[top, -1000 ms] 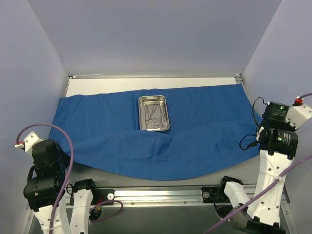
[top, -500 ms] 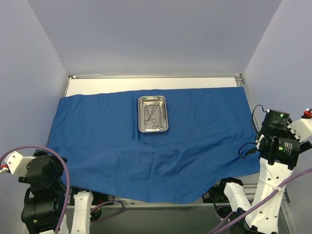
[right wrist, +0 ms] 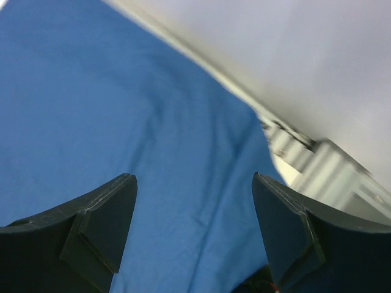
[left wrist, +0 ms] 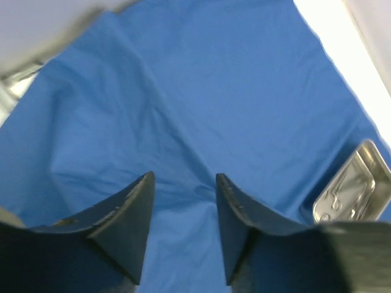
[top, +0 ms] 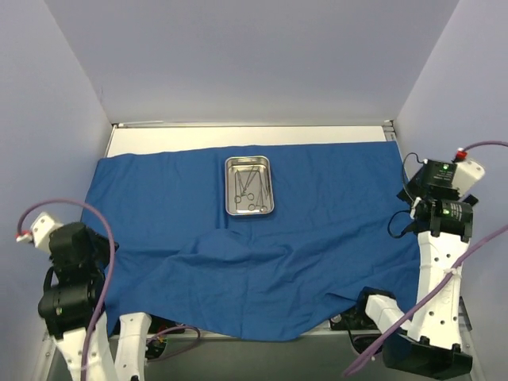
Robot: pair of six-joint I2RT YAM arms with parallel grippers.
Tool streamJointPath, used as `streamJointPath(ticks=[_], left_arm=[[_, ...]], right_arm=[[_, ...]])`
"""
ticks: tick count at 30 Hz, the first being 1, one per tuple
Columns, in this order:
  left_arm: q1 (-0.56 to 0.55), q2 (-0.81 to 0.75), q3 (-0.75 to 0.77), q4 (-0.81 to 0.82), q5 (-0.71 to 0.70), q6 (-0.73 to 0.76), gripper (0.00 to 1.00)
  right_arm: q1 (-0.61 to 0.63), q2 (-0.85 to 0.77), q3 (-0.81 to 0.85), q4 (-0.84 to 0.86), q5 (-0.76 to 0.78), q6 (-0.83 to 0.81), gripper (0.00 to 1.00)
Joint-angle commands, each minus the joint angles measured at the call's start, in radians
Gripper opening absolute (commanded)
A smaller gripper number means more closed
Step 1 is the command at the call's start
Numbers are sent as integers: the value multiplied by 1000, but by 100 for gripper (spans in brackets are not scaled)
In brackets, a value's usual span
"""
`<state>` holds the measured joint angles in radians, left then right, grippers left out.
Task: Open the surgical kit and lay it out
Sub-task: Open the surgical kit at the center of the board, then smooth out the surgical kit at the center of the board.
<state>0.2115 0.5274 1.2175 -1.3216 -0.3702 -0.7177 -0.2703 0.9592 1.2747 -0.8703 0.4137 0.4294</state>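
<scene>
Covering most of the table in the top view, the blue cloth wrap [top: 317,230] lies spread open, the steel tray [top: 229,190] of scissor-like instruments [top: 250,189] at far centre. Left wrist: the left gripper [left wrist: 183,178] hangs over cloth, jaws parted, empty. Right wrist: the right gripper [right wrist: 194,178] gapes wide, empty, near the wrap's edge.

1. One blue cloth wrap [top: 317,230].
2. One rectangular steel tray [top: 228,187].
3. Thin scissor-like instruments [top: 249,190]: several, too small and overlapped for an exact count.
4. Two robot arms: the left arm [top: 71,295] and the right arm [top: 439,266].
5. Two grippers, the left gripper [left wrist: 183,178] and the right gripper [right wrist: 193,177], with two dark fingers each.
6. Two purple cables, one at the left [top: 108,266] and one at the right [top: 486,145].
</scene>
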Motion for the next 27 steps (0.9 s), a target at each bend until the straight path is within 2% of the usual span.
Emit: streamJointPath(ticks=[1,3,8,9,10,12,13,17,18,20,22,24,27], left_arm=[[17,145,-73,194,250,107,47],[17,213,-85,219,342,109,40],[11,448,-85,323,465,119,35],[9,492,-70,329,484,124,31],[6,591,-17,320,485,132,17],[0,687,37,315,484,142,4],[0,780,68,308,485,143,2],[-9,968,244,294,488,123,2],[-14,1003,275,291,488,116,2],[-23,1118,332,280,505,103,2],[-32,1237,410,242,528,89,2],[-37,1319,479,181,540,83,2],[-46,1428,520,144,539,69,2]], right_arm=[[104,45,-53,196,-135,-118,77],[135,96,-90,256,-209,-144,77],[212,341,-46,402,-315,-149,76],[232,422,-20,415,-341,-143,75],[255,465,-2,431,-361,-141,72],[264,583,47,445,-397,-123,61],[264,622,64,459,-455,-118,56],[264,779,184,479,-535,-116,39],[264,836,211,479,-553,-112,31],[264,892,276,490,-636,-110,25],[264,981,317,472,-676,-87,15],[264,1029,336,476,-728,-67,10],[293,1033,282,534,-794,-28,9]])
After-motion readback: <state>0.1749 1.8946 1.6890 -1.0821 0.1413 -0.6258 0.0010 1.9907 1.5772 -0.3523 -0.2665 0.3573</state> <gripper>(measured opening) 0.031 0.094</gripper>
